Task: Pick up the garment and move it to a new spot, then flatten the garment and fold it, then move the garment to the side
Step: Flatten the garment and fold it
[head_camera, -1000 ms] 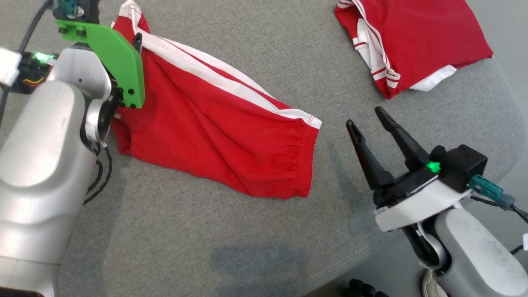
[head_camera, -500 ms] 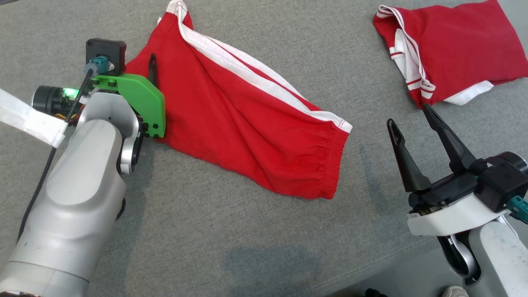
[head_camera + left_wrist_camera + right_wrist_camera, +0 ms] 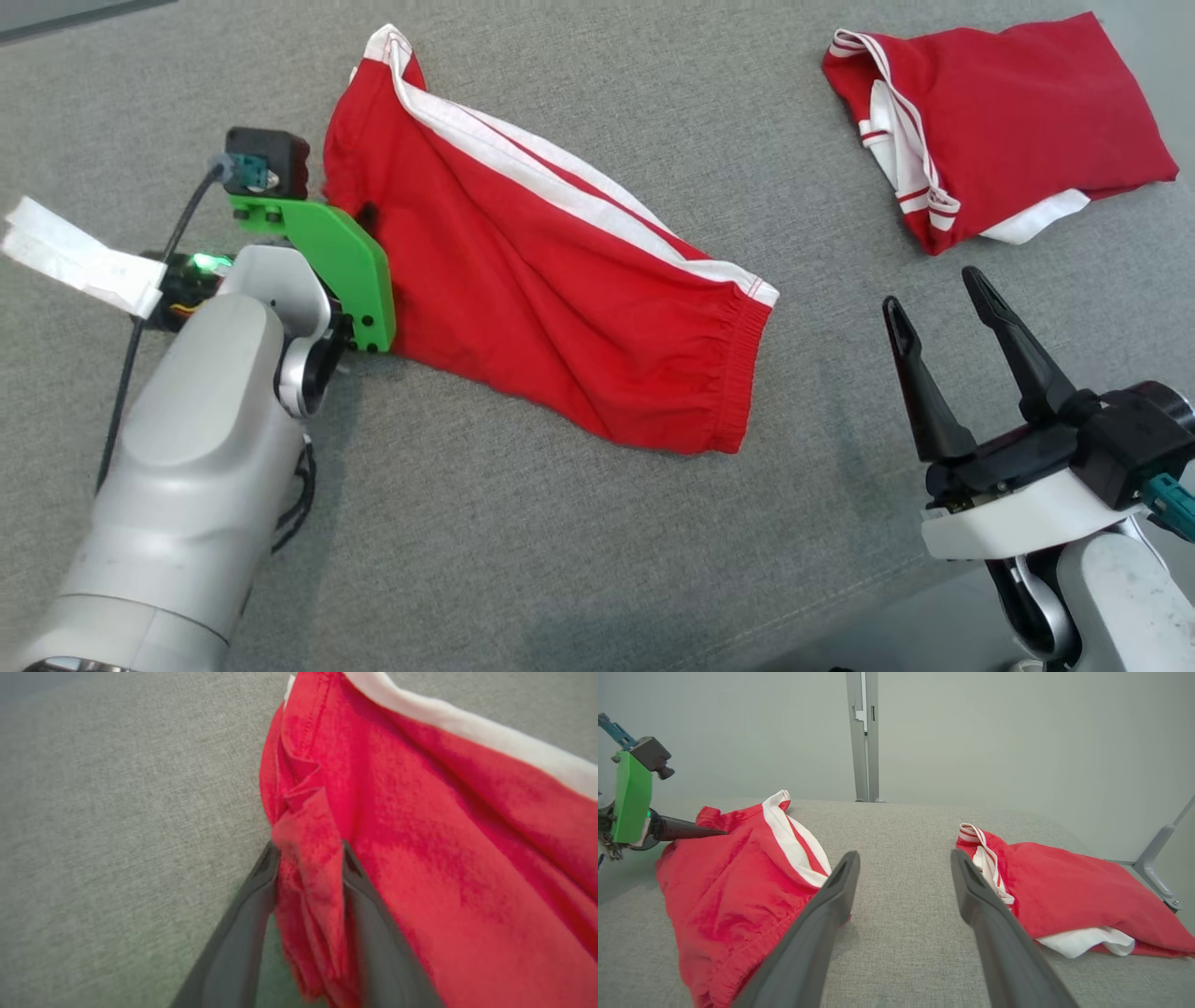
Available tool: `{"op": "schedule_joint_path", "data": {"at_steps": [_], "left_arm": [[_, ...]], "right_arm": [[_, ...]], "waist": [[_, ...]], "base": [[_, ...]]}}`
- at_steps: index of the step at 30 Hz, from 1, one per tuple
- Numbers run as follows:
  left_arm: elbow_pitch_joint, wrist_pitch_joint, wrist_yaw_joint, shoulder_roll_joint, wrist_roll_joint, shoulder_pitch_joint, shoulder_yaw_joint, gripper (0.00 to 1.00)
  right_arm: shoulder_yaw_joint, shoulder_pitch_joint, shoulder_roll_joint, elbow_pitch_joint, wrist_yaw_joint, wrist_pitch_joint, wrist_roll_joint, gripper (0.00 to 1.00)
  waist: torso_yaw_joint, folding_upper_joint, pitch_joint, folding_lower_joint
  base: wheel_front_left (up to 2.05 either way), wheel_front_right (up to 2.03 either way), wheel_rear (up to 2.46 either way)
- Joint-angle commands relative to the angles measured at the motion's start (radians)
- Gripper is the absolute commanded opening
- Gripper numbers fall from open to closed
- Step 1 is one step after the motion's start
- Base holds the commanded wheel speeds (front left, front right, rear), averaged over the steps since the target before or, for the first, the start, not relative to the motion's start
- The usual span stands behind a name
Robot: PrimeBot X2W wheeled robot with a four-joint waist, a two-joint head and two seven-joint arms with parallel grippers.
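Observation:
The garment point(image 3: 560, 308), red shorts with a white side stripe, lies spread and creased on the grey cushioned surface point(image 3: 523, 551). My left gripper point(image 3: 366, 217) is at its left edge, mostly hidden behind the green wrist plate. In the left wrist view, the left gripper point(image 3: 308, 856) is shut on a bunched fold of the red garment point(image 3: 467, 882). My right gripper point(image 3: 931, 289) hovers open to the right of the waistband and holds nothing. The right wrist view has the right gripper point(image 3: 904, 856) open above bare cushion, with the garment point(image 3: 728, 882) to its left.
A second red garment point(image 3: 1008, 121) with white trim lies folded at the far right, also in the right wrist view point(image 3: 1083, 896). The surface's rounded edge point(image 3: 896, 597) runs near my right arm. A metal post point(image 3: 862, 737) stands behind.
The head camera has shifted. My left gripper has drawn back along the garment's left edge, and the fabric there is now bunched between its fingers. The right gripper stays open.

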Motion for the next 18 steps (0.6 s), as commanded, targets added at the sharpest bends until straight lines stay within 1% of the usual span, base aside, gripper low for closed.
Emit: {"op": "schedule_joint_path", "data": {"at_steps": [1,3,8,13,18], "left_arm": [[0.02,0.014,-0.012,-0.018,-0.017,0.062,-0.008,0.0],[0.022,0.005,-0.02,-0.026,-0.036,0.093,-0.005,0.0],[0.028,-0.054,-0.01,-0.045,-0.053,0.154,0.006,0.0],[0.013,-0.158,0.016,-0.044,-0.06,0.2,0.029,0.0],[-0.019,-0.244,0.046,-0.042,-0.074,0.266,0.055,0.0]], "right_arm": [[-0.008,0.019,0.008,0.004,0.0,-0.003,-0.008,1.0],[-0.012,0.035,0.016,0.01,0.0,-0.003,-0.013,1.0],[-0.021,0.076,0.034,0.026,0.0,-0.003,-0.035,1.0],[-0.023,0.124,0.038,0.034,0.0,-0.002,-0.043,1.0],[-0.035,0.175,0.034,0.032,0.0,-0.002,-0.041,1.0]], "waist": [[-0.004,0.0,-0.029,0.0],[-0.003,0.0,-0.053,0.0],[0.008,0.0,-0.12,0.0],[0.032,0.0,-0.193,0.0],[0.074,0.0,-0.248,0.0]], "base": [[0.0,0.0,0.0],[0.0,0.0,0.0],[0.0,0.0,0.0],[0.0,0.0,0.0],[0.0,0.0,0.0]]}}
